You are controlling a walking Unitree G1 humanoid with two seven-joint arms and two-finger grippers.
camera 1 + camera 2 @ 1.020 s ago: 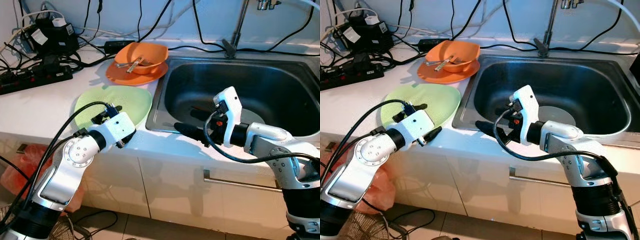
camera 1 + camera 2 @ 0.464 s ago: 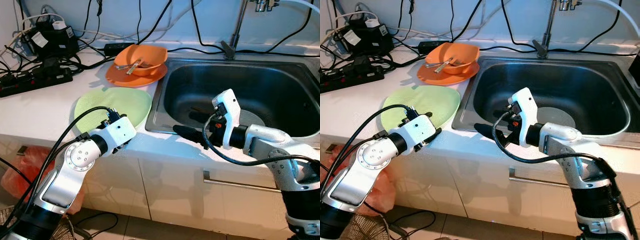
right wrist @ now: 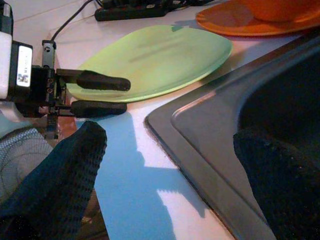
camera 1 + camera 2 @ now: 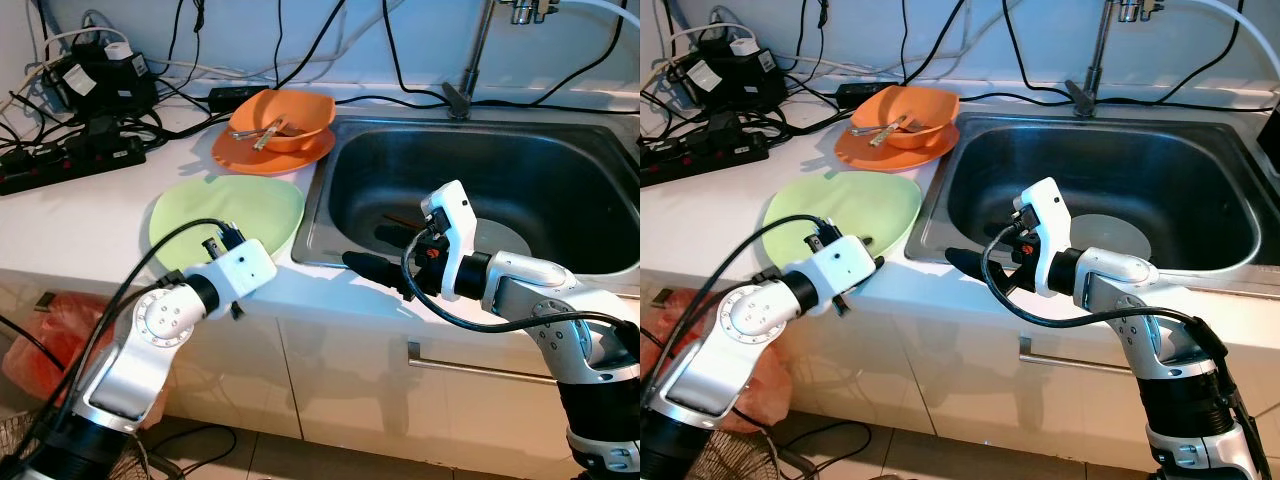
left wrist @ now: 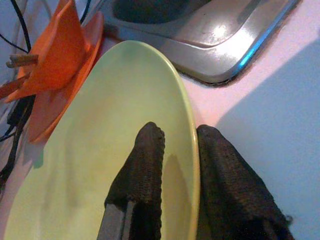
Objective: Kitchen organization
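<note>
bright, even light; sharp head views; glare on sink rim point(image 5: 235, 47); wrist views soft, foreground blurred.

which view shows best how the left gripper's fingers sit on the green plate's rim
The left wrist view: the left gripper has one finger over the green plate and the other outside its rim, so the rim runs between them. The right wrist view shows the same straddle side-on. In the eye views the wrist housing covers the fingers.
</note>
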